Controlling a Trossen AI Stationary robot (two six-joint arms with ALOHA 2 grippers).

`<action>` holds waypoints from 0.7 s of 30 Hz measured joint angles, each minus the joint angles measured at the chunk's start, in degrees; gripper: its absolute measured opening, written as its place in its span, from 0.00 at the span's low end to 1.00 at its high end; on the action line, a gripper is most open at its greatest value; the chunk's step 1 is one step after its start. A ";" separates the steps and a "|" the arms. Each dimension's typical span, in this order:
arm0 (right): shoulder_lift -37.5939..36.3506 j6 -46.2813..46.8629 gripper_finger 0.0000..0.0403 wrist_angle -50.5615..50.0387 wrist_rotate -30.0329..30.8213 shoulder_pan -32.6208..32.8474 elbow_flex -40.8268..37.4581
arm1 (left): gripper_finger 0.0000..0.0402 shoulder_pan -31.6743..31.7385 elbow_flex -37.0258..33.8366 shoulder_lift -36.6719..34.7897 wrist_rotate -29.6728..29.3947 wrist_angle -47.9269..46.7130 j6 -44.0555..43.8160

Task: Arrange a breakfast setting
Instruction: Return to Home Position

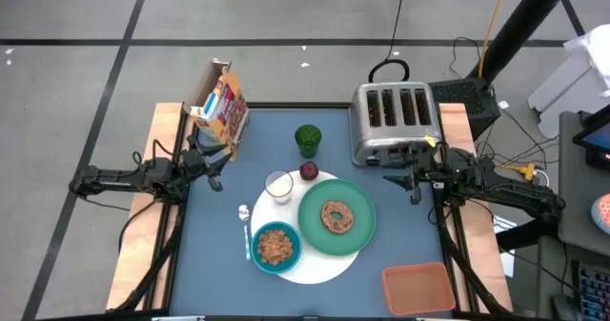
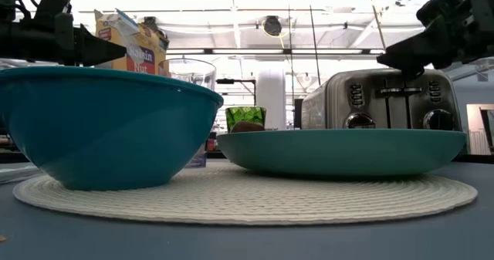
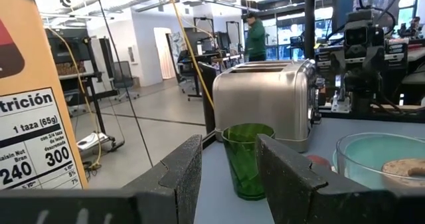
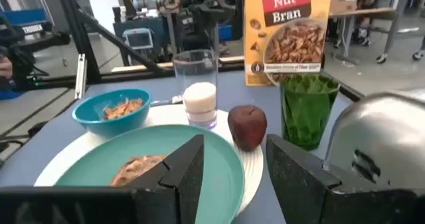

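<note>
- The breakfast setting is mid-desk on the white mat (image 1: 322, 267). The green plate (image 1: 363, 235) with its bagel (image 1: 336, 216) is at 3 o'clock, the teal bowl (image 1: 255, 248) at 8, the milk glass (image 1: 279, 186) at 11 and the red fruit (image 1: 309, 171) at 12.
- The spoon (image 1: 245, 228) lies just off the mat at 9 o'clock, and the green cup (image 1: 308, 138) stands beyond 12.
- The left gripper (image 1: 213, 171) is at the desk's 9 o'clock side and the right gripper (image 1: 410, 181) at 3. Both have their fingers spread and hold nothing.
- To home well, I would draw each arm outward and high, clear of the cereal box (image 1: 221, 107) and the toaster (image 1: 396, 121).
- Count: one of every item.

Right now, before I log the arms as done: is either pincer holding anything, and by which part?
Nothing is held: left pincer by the cereal box and right pincer by the toaster both stand open, empty.
</note>
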 joint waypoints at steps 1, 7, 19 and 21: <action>0.01 0.09 0.38 0.17 -0.01 0.00 -0.10 | 0.37 0.00 0.00 0.00 0.00 0.00 -0.19; -0.04 1.10 0.38 13.70 -0.38 0.13 -7.00 | 0.37 0.00 0.00 0.00 -0.02 0.02 -1.16; 0.11 3.89 0.38 14.89 -0.25 0.20 -8.99 | 0.37 0.00 0.00 0.00 -0.03 0.07 -1.63; 0.11 4.92 0.39 14.91 -0.28 0.61 -9.05 | 0.37 0.00 0.00 0.00 -0.06 0.09 -2.28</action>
